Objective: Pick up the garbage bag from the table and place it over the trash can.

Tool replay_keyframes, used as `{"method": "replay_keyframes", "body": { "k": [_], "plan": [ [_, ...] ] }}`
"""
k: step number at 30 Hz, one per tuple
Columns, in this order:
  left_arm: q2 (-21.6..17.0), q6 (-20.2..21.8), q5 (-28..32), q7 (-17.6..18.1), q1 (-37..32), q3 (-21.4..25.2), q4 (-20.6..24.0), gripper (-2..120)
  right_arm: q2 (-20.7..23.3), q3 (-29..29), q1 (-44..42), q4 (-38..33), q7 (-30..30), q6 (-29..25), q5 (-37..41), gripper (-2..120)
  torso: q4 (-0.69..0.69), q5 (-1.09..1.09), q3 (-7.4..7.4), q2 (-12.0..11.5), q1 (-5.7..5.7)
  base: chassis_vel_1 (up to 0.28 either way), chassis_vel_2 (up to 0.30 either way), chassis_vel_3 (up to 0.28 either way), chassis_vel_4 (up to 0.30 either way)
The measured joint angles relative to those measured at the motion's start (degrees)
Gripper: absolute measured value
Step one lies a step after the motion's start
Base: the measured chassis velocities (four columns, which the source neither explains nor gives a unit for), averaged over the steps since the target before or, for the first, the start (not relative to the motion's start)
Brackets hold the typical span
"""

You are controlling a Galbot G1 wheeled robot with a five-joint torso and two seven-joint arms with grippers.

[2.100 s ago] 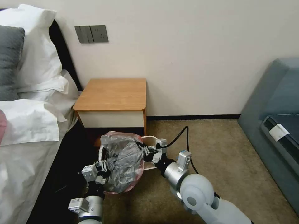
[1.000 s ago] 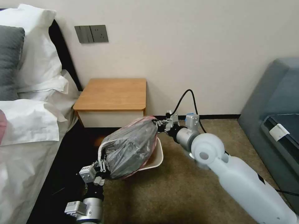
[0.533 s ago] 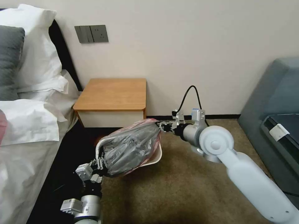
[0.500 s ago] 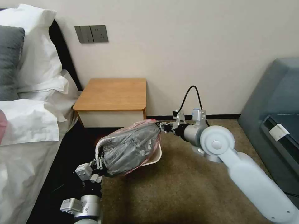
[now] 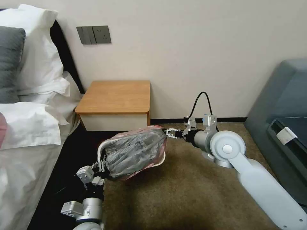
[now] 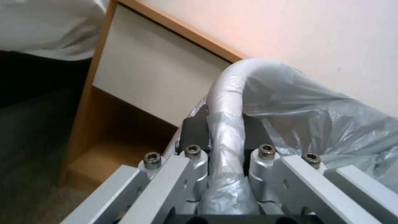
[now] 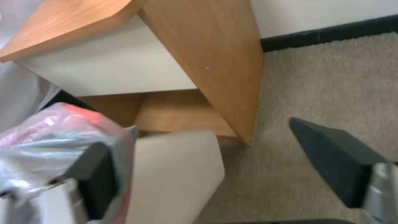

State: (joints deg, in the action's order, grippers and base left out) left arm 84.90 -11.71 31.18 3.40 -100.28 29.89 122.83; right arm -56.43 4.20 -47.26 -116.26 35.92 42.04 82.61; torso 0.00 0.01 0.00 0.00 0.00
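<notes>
The right hand [image 5: 170, 132] has let go: its fingers now stand apart, still at the edge of the garbage bag [image 5: 136, 152]. The bag, bunched high two seconds ago, is stretched lower and flatter across the trash can [image 5: 159, 158]. The can has tipped up off the carpet, and the left hand [image 5: 101, 166] has drifted slightly higher.

A bedroom: bed pillows [image 5: 35, 64] beside a wooden nightstand [image 5: 116, 95].
</notes>
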Motion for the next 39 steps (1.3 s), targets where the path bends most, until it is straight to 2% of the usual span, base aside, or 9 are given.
{"method": "replay_keyframes", "body": {
  "k": [3, 7, 26, 39],
  "plan": [
    [0.0, 0.4, 0.8, 0.0, 0.2, 0.6, 0.0, 8, 0.7, 0.9, -1.5, -1.2, 0.0, 0.0, 1.2, 100, 0.00, 0.00, 0.00, 0.0, 0.00, 0.000, 0.000, 0.000, 0.000],
    [0.0, 1.0, 2.0, 0.2, 0.5, 1.0, 0.1, 8, 2.0, 1.8, -5.2, -2.6, -0.5, -0.1, 1.4, 100, -0.01, -0.01, 0.00, 0.0, 0.00, 0.000, 0.000, 0.000, 0.000],
    [-0.1, 2.8, 4.7, 0.9, 0.7, 1.4, 1.4, 8, 1.1, 4.4, -13.9, -7.6, -4.1, -0.2, -2.9, 100, 0.00, -0.01, 0.00, 0.0, 0.00, 0.000, 0.000, 0.000, 0.000],
    [0.2, 5.3, 8.9, 2.5, 0.6, 0.8, 3.0, 7, -0.4, 5.8, -21.2, -8.1, -7.4, -0.2, -10.3, 100, 0.00, 0.00, 0.00, 0.0, 0.00, 0.000, 0.000, 0.000, 0.000]
  ]
}}
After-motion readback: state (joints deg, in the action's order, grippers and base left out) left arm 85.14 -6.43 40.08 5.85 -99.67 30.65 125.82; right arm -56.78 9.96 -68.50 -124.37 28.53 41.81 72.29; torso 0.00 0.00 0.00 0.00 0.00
